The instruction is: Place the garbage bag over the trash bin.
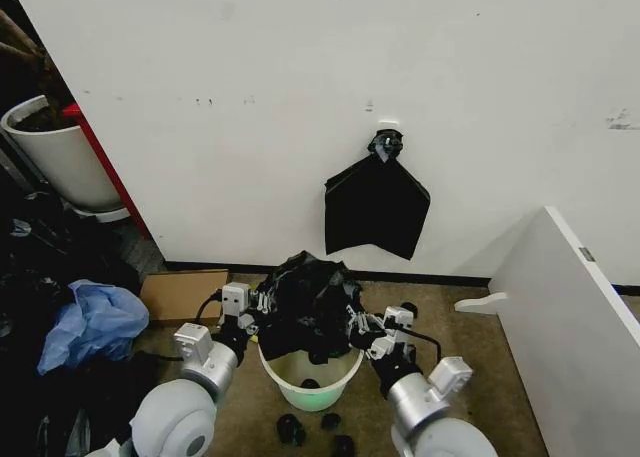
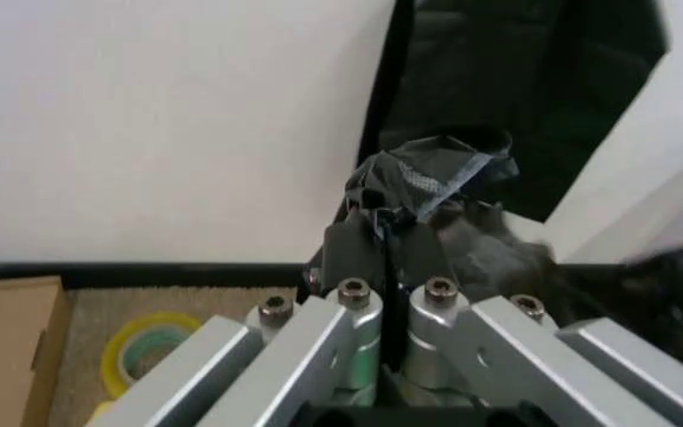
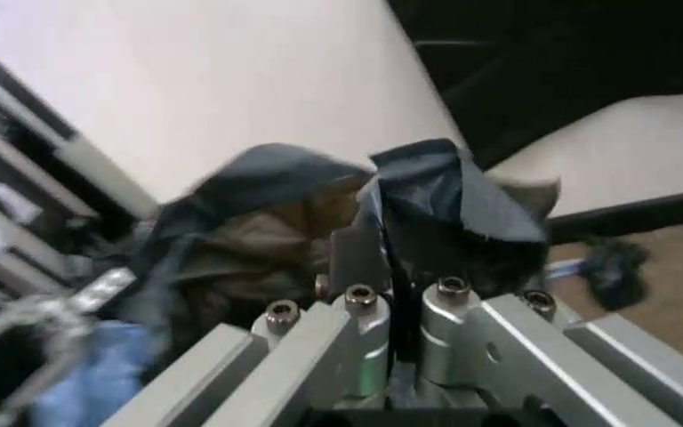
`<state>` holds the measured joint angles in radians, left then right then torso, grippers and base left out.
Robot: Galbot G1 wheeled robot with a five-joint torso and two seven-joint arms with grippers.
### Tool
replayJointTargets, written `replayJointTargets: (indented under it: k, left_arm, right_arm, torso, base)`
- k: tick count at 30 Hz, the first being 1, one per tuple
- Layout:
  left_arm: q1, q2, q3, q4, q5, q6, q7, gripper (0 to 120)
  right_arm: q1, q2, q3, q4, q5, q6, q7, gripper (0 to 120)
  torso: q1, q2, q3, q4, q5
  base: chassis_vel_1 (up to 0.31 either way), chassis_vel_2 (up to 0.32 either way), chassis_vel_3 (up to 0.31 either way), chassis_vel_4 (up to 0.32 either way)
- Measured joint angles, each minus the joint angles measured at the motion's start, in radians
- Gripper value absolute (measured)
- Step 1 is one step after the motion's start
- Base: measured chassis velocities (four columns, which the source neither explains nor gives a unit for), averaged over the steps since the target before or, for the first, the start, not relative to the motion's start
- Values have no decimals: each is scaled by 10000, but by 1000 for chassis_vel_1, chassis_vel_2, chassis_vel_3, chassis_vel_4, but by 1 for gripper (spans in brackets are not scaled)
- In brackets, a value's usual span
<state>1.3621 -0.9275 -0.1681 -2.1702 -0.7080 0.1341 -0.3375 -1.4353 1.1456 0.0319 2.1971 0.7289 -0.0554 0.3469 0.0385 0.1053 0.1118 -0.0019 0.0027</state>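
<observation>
**Two grippers, one bag, bin rim still bare**

Both grippers hold the garbage bag (image 1: 312, 302) bunched above the trash bin (image 1: 308, 379), which stands on the floor between the arms, just in front of the wall. The left gripper (image 1: 250, 315) pinches the bag's left edge; in its wrist view the fingers (image 2: 354, 253) are pressed together with a fold of black film sticking out past them. The right gripper (image 1: 372, 329) does the same on the other side, jaws clamped on a crumpled flap (image 3: 443, 200).

The bag hangs as a loose wad over the bin's mouth, touching or nearly touching the back rim — its opening is not spread yet, and the white rim shows bare at the front.

To do this well, I judge the arms should draw apart evenly so the mouth opens wider than the rim, then lower together. Thin film tears or slips easily — keep the pull gentle and level.
</observation>
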Motion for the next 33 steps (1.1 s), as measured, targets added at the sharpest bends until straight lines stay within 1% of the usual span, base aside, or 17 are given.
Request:
replayJointTargets:
  k: [2,3,7,11,13,15,17,18,19,20,21,23,25,28,33]
  left_arm:
    - [-61,-183,35,314,-46,-149,117,0]
    - [-61,-183,35,314,-46,-149,117,0]
    - [-53,-425,111,787,-97,-238,181,0]
    - [146,-442,174,966,-132,-276,162,0]
    - [320,-394,220,1004,-148,-306,130,0]
    - [564,-285,292,1004,-148,-379,52,0]
    - [814,-140,314,924,-110,-416,-23,0]
    - [814,-140,314,924,-110,-416,-23,0]
    - [954,-50,314,848,-66,-419,-81,0]
    - [1190,97,313,699,-12,-392,-237,0]
    - [1377,215,313,553,8,-300,-409,0]
    - [1633,359,309,333,14,-130,-671,0]
    - [1681,384,308,293,16,-98,-718,0]
    - [2205,659,245,-100,92,115,-1169,0]
    - [2533,728,137,-403,168,135,-1612,0]
  right_arm:
    - [131,33,128,-365,-355,109,-53,0]
    - [131,33,128,-365,-355,109,-53,0]
    - [100,-59,275,-651,-866,164,-180,0]
    - [-150,-194,198,-707,-1131,13,-28,0]
    - [-324,-291,95,-636,-1190,-277,273,0]
    - [-588,-490,-7,-232,-1092,-1016,810,0]
    - [-779,-671,-22,183,-783,-1755,1235,0]
    - [-779,-671,-22,183,-783,-1755,1235,0]
    - [-844,-748,-20,385,-581,-2076,1407,0]
    - [-952,-864,19,697,-237,-2630,1665,0]
    - [-1013,-927,53,830,-79,-2902,1765,0]
    - [-1098,-1012,81,960,48,-3165,1862,0]
    - [-1125,-1036,87,989,67,-3215,1881,0]
    - [-1365,-1193,102,1170,112,-3448,1932,0]
    - [-1648,-1295,54,1412,59,-3619,1909,0]
  torso:
    - [0,0,0,0,-1]
    - [0,0,0,0,-1]
    - [0,0,0,-1,-1]
    - [0,0,0,0,-1]
    - [0,0,0,-1,0]
    - [0,0,-1,0,-1]
    - [0,0,-1,-1,-3]
    - [0,0,-1,-1,-3]
    - [0,0,-1,-1,-2]
    - [0,0,-1,-1,-2]
    - [0,0,-1,-1,-2]
    - [0,0,-2,-1,-1]
    - [-1,1,-2,-1,-1]
    - [0,0,-2,1,0]
    - [-1,1,-2,0,-1]
  base:
    - [0,0,0,0]
    - [0,0,0,0]
    - [0,0,0,0]
    - [0,0,0,0]
    - [0,0,0,0]
    - [0,0,0,0]
    - [0,0,0,0]
    - [0,0,0,0]
    - [0,0,0,0]
    - [0,0,0,0]
    - [0,0,0,0]
    - [0,0,0,0]
    - [0,0,0,0]
    - [0,0,0,0]
    - [0,0,0,0]
